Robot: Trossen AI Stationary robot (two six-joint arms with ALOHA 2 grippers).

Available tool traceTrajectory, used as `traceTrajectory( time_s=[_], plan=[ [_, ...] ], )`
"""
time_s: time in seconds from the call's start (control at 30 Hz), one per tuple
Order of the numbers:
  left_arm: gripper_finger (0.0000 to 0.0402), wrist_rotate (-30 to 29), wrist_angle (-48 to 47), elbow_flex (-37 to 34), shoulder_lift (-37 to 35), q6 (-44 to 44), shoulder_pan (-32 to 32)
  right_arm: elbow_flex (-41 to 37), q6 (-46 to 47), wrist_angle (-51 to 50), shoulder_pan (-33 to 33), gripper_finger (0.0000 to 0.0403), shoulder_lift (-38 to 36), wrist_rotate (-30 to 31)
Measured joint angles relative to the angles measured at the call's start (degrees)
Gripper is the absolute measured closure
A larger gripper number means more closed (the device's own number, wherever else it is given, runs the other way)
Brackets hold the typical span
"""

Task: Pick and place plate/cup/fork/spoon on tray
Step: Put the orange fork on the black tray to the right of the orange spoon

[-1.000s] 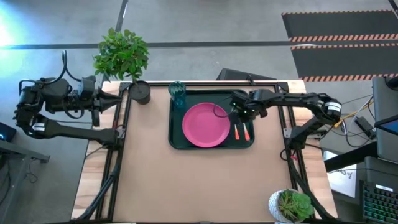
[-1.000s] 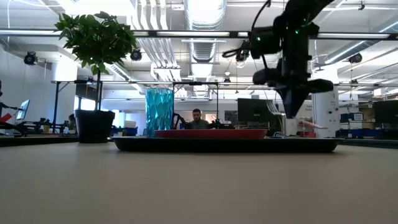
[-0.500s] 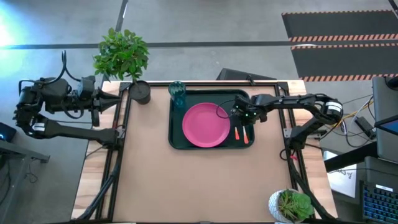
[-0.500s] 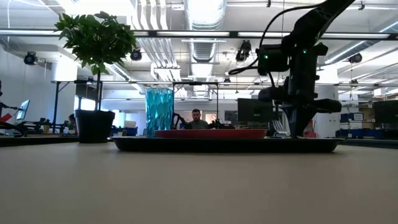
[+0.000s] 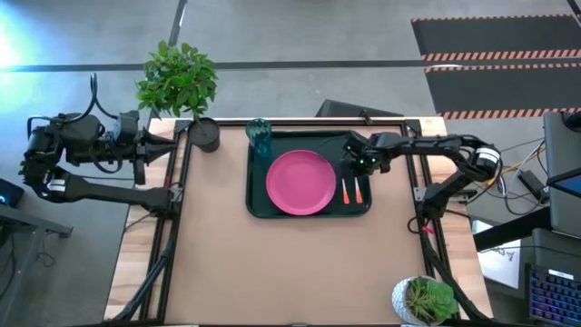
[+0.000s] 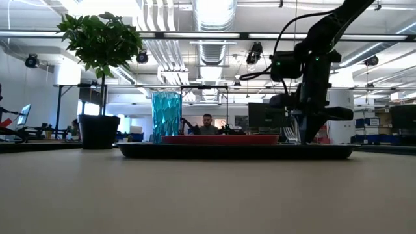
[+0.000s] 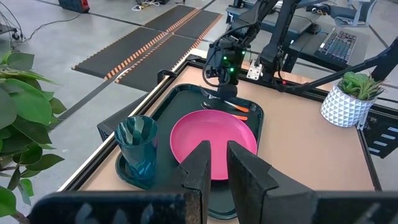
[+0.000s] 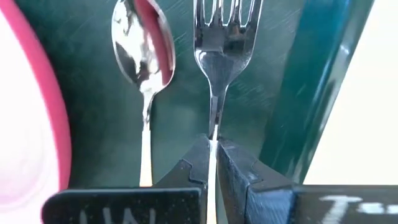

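Four pieces are gathered on the tray [image 5: 257, 202]: plate [image 5: 300, 183] at centre, cup [image 5: 259, 136] at the far left corner, spoon [image 8: 142, 43] and fork [image 8: 219, 50] parallel at the right. Right gripper [image 8: 212, 163], lowered over the tray, is pinched together over the fork's neck. Left gripper [image 7: 216, 163] is parked off-table, fingers slightly apart.

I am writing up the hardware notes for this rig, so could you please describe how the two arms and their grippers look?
Both arms are dark, nearly black, jointed links with black cables looping off them. The right arm has a pale band near its elbow and small green lights on its wrist. The right gripper has two dark wedge-shaped fingers and white lettering on its body. The left gripper has matching blocky dark fingers.
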Motion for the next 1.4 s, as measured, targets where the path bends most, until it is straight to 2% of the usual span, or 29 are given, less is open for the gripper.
traceTrajectory(
  time_s=[1.4],
  plan=[
    [0.0368,0.0,0.1,0.0,0.0,-0.1,0.0,-4.2,0.6,7.5,-1.4,0.0394,0.1,-0.5]
  ],
)
